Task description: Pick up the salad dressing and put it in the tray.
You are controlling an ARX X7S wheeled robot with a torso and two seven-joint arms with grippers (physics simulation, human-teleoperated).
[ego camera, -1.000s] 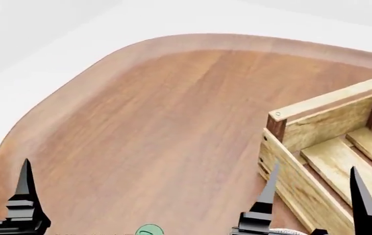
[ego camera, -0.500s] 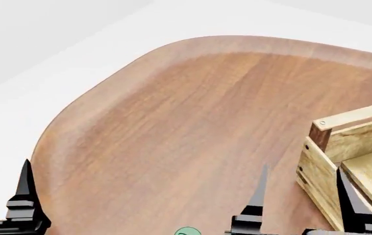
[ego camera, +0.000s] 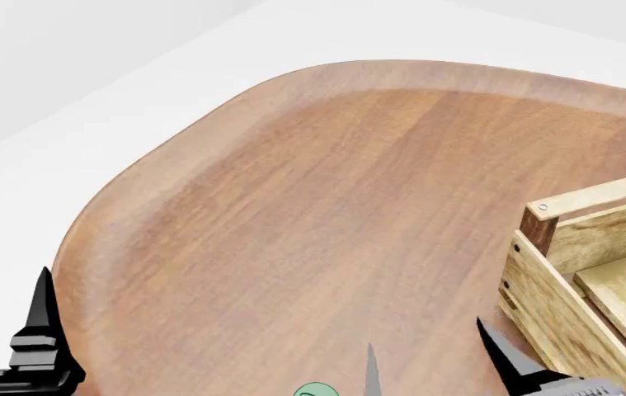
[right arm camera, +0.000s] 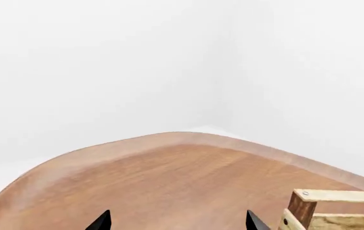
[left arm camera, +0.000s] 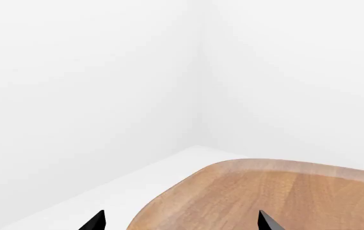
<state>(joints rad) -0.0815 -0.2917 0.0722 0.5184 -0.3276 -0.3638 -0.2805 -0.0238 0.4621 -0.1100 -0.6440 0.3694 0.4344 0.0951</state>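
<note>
Only a round pale-green top of the salad dressing (ego camera: 315, 390) shows, at the bottom edge of the head view, on the wooden table. The tray (ego camera: 576, 247), a light-wood slatted crate with a dark corner post, stands at the right; its corner (right arm camera: 316, 211) also appears in the right wrist view. My right gripper (ego camera: 436, 363) is open, just right of the dressing and left of the tray, with nothing between its fingertips (right arm camera: 178, 219). My left gripper (left arm camera: 180, 220) is open and empty over the table's left edge; one of its fingers (ego camera: 43, 309) shows at the bottom left.
The rounded wooden table (ego camera: 324, 181) fills most of the head view, with white floor and walls beyond its far and left edges. The tray's near wall (ego camera: 555, 322) stands close to the right gripper's right finger.
The head view swung left a second ago, sliding the tray and dressing rightward. Since then the right gripper has dropped lower in the view and turned. The left gripper has stayed put.
</note>
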